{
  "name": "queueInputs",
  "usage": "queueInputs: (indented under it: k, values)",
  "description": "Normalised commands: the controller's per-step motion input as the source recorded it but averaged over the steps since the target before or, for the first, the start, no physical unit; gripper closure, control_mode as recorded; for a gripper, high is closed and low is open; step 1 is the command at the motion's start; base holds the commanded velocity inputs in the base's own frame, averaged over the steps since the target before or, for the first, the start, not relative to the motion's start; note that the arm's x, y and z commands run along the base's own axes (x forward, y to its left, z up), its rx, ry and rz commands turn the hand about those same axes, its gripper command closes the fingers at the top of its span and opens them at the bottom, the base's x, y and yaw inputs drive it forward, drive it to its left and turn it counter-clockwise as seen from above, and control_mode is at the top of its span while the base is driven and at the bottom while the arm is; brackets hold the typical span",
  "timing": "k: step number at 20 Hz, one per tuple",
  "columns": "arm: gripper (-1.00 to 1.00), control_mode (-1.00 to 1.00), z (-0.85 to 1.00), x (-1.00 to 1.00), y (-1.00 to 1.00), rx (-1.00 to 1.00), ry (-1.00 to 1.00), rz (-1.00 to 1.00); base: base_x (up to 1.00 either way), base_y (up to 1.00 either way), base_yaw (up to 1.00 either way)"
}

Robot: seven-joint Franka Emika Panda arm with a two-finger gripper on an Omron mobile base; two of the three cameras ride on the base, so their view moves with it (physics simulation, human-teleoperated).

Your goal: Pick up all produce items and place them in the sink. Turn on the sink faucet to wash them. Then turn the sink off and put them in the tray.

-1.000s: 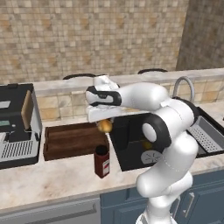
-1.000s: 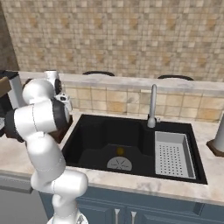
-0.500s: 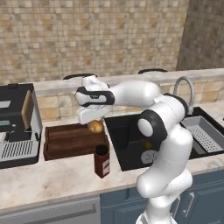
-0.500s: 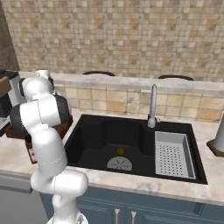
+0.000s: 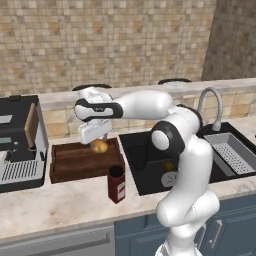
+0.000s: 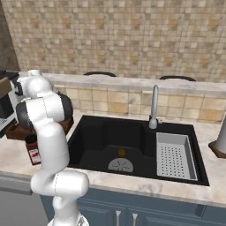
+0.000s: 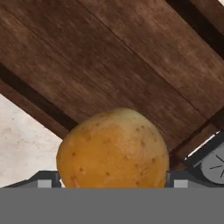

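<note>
My gripper (image 5: 98,141) is shut on a brownish-yellow speckled produce item (image 5: 100,146), held just above the dark wooden tray (image 5: 70,162). In the hand view the produce item (image 7: 113,151) fills the gap between the two fingertips (image 7: 43,179), with the tray's boards (image 7: 131,57) close beneath. A second, orange-yellow produce item (image 5: 168,166) lies on the floor of the black sink (image 5: 142,162), beside the round drain. From the right it shows as a small orange fruit (image 6: 122,152) in the sink (image 6: 95,137). The faucet (image 6: 154,106) stands behind the basin with no water visible.
A red-labelled jar (image 5: 116,184) stands on the counter just in front of the tray. Left of the tray sits a coffee machine (image 5: 17,142). A grey perforated rack (image 6: 175,154) fills the sink's right side. A white paper towel roll (image 6: 220,139) stands at the far right.
The arm has swung left from the sink's edge to over the tray, carrying the brownish-yellow produce item with it. The fruit in the sink has not moved.
</note>
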Motion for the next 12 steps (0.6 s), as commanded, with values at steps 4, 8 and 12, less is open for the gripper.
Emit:
queueInputs:
  k: [4,8,12]
  values:
    - [1.00,-1.00,-0.15,0.01,0.21,0.04,0.05,0.15,0.00,0.00,0.00]
    - [1.00,-1.00,-0.32,0.20,0.02,0.09,0.02,0.09,0.00,0.00,0.00]
    - [1.00,-1.00,-0.36,0.21,0.00,0.13,0.00,0.07,0.00,0.00,0.00]
